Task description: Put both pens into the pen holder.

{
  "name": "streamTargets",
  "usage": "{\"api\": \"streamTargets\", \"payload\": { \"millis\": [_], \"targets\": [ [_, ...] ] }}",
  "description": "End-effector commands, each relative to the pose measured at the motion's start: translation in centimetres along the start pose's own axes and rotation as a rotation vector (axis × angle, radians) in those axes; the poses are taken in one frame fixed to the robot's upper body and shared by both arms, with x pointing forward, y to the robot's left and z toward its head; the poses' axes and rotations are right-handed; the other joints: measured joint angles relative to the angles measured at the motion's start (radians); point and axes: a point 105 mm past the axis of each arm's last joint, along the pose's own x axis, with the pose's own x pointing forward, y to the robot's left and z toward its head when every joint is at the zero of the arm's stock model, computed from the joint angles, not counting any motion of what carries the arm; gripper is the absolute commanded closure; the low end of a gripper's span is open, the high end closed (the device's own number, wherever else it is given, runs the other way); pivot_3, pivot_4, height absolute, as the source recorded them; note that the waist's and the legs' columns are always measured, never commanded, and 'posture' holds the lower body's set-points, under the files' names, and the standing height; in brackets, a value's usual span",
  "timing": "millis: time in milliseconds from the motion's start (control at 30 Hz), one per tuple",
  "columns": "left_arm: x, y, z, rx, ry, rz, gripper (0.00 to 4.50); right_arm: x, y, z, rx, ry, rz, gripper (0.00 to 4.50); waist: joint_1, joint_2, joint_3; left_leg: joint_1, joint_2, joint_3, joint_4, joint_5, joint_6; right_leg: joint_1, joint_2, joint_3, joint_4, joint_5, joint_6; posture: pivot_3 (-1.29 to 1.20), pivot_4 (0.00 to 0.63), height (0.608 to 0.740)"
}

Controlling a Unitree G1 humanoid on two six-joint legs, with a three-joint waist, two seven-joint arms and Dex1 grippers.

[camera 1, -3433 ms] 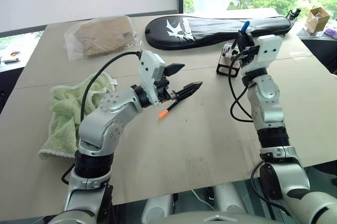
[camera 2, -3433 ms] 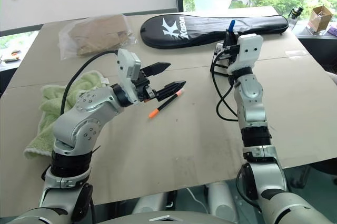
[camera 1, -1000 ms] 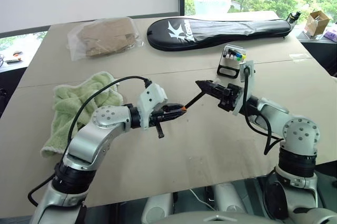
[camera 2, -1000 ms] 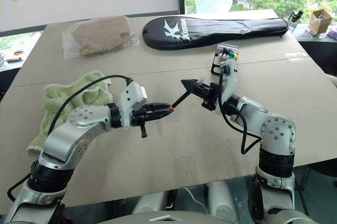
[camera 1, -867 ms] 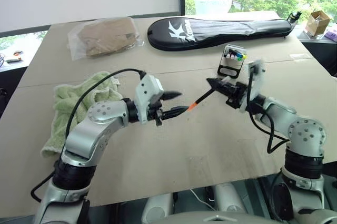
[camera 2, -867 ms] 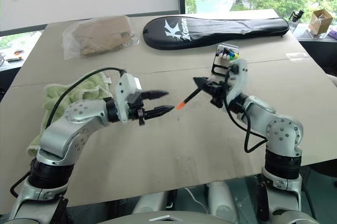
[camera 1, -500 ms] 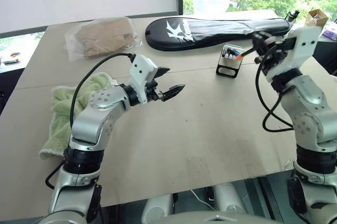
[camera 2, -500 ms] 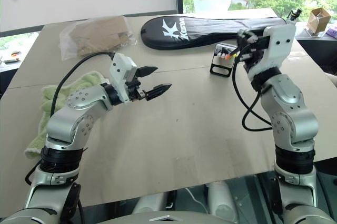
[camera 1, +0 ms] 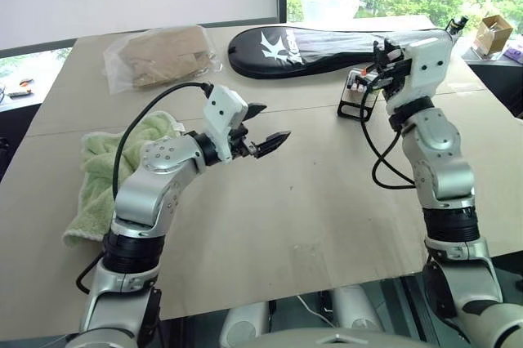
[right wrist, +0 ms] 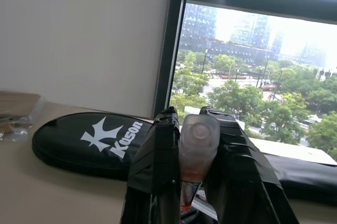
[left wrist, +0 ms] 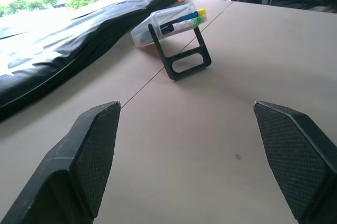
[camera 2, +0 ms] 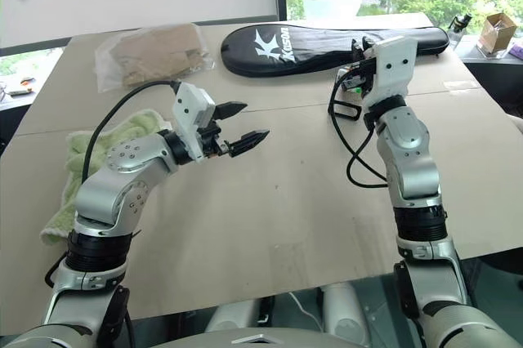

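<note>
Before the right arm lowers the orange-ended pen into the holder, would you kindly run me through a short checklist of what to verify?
1. Right gripper shut on the pen: ok, the fingers clamp it on both sides.
2. Pen over the pen holder: ok, roughly; the left wrist view shows the orange tip just above it, exact alignment cannot tell.
3. Holder standing on the table: ok.
4. Left gripper open and apart from the holder: ok.
5. Racket bag out of the way: ok, it lies behind the holder.
6. Blue-capped pen inside the holder: cannot tell.
</note>
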Motion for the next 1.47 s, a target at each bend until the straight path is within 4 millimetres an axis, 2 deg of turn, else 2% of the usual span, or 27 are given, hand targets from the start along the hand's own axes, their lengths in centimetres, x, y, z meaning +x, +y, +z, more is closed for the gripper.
{"api": "streamTargets", "payload": {
  "millis": [33, 367, 500, 567, 600, 633, 800, 833, 1000, 1133, 1200, 1267, 1333, 1467],
  "targets": [
    [-0.4, -0.7, 2.1, 0.024, -0.076, -0.029, 0.32, 0.7, 0.0, 0.8, -0.045, -0.063, -0.002, 4.39, 0.000, 0.000, 0.000, 0.000, 0.000, 0.000, 0.000, 0.000, 0.000, 0.000, 0.000, 0.000, 0.000, 0.000, 0.000, 0.00, 0.150, 0.740],
    [-0.3, -1.1, 2.8, 0.002, -0.100, -0.048, 0.32, 2.2, 1.0, -2.7, -0.168, -0.037, 0.020, 4.39, -0.003, 0.000, 0.000, 0.000, 0.000, 0.000, 0.000, 0.000, 0.000, 0.000, 0.000, 0.001, 0.000, 0.000, 0.000, 0.00, 0.150, 0.740],
    [-0.2, -1.1, 2.8, -0.003, -0.103, -0.041, 0.32, 2.5, 1.4, -5.2, -0.274, 0.014, 0.037, 4.39, -0.006, 0.000, 0.000, 0.000, 0.000, 0.001, 0.000, 0.000, 0.000, 0.000, 0.000, 0.001, 0.000, 0.000, 0.000, 0.00, 0.150, 0.740],
    [-0.3, -1.0, 2.8, -0.003, -0.104, -0.034, 0.32, 2.5, 1.1, -6.2, -0.302, 0.045, 0.031, 3.36, -0.006, 0.000, 0.000, 0.000, 0.000, 0.001, 0.000, 0.000, -0.001, 0.000, 0.000, 0.001, 0.000, 0.000, 0.000, 0.00, 0.150, 0.740],
    [-0.3, -0.9, 2.8, -0.004, -0.103, -0.028, 0.32, 2.5, 0.9, -6.4, -0.309, 0.051, 0.024, 3.07, -0.005, 0.000, 0.000, 0.000, 0.000, 0.001, 0.000, 0.001, -0.001, 0.000, 0.000, 0.001, 0.000, 0.000, 0.000, 0.00, 0.150, 0.740],
    [-0.5, -0.8, 2.7, -0.007, -0.101, -0.018, 0.32, 2.5, 0.8, -6.4, -0.315, 0.051, 0.023, 2.74, -0.005, 0.000, 0.000, 0.000, 0.000, 0.000, 0.000, 0.002, -0.003, 0.000, 0.000, 0.001, 0.000, 0.000, 0.000, 0.00, 0.150, 0.740],
    [-0.9, -0.4, 2.0, -0.013, -0.078, 0.019, 0.32, 1.7, 0.6, -5.2, -0.251, 0.034, 0.050, 0.28, -0.005, 0.000, 0.000, 0.000, 0.000, 0.001, 0.000, 0.002, -0.004, 0.000, 0.000, 0.001, 0.000, 0.000, 0.000, 0.00, 0.150, 0.740],
    [-0.9, -0.4, 1.8, -0.004, -0.074, 0.028, 0.32, 1.3, 0.9, -4.7, -0.210, 0.032, 0.080, 0.07, -0.005, 0.000, 0.000, 0.000, 0.000, 0.000, -0.001, 0.002, -0.003, 0.000, 0.000, 0.001, 0.000, 0.000, 0.000, 0.00, 0.150, 0.740],
    [-1.9, -0.3, 0.7, -0.013, -0.027, 0.074, 0.32, -2.1, 2.0, -1.4, -0.080, 0.040, 0.245, 0.07, 0.002, 0.001, 0.000, -0.001, 0.000, -0.002, -0.002, 0.000, 0.000, -0.001, -0.001, -0.001, 0.000, 0.000, 0.000, 0.00, 0.150, 0.740],
    [-3.9, -0.6, -0.9, -0.001, 0.055, 0.087, 0.32, -7.2, 1.8, -0.4, -0.050, 0.187, 0.430, 0.07, 0.005, 0.001, 0.000, -0.001, 0.000, -0.002, -0.001, -0.001, 0.001, -0.001, -0.001, -0.001, 0.000, 0.000, 0.000, 0.00, 0.150, 0.740],
    [-5.7, -0.9, -2.2, -0.039, 0.110, 0.100, 0.32, -10.9, 0.7, -0.8, -0.028, 0.319, 0.490, 0.07, 0.006, 0.001, 0.000, 0.000, 0.000, -0.002, -0.001, -0.001, 0.001, 0.000, -0.001, -0.002, 0.000, 0.000, 0.000, 0.00, 0.150, 0.740],
    [-7.8, -1.1, -3.5, -0.084, 0.163, 0.144, 0.32, -14.3, -1.1, -1.3, -0.057, 0.464, 0.478, 0.07, 0.008, 0.001, 0.000, 0.000, 0.000, -0.003, -0.001, -0.001, 0.002, 0.001, -0.001, -0.003, -0.001, -0.003, -0.003, 0.00, 0.150, 0.740],
    [-8.8, -1.4, -4.0, -0.107, 0.185, 0.170, 0.32, -15.9, -2.0, -1.1, -0.062, 0.531, 0.459, 0.07, 0.007, 0.001, 0.001, 0.000, 0.001, -0.002, -0.001, -0.002, 0.002, 0.001, -0.002, -0.002, -0.001, -0.004, -0.002, 0.00, 0.150, 0.740],
    [-9.8, -2.0, -4.6, -0.154, 0.195, 0.203, 0.32, -17.9, -3.1, -0.9, -0.041, 0.604, 0.434, 0.07, 0.003, 0.000, 0.001, 0.003, 0.002, 0.001, 0.001, -0.002, 0.002, 0.003, -0.001, 0.000, -0.001, -0.006, 0.002, 0.00, 0.150, 0.740]
  ]
}}
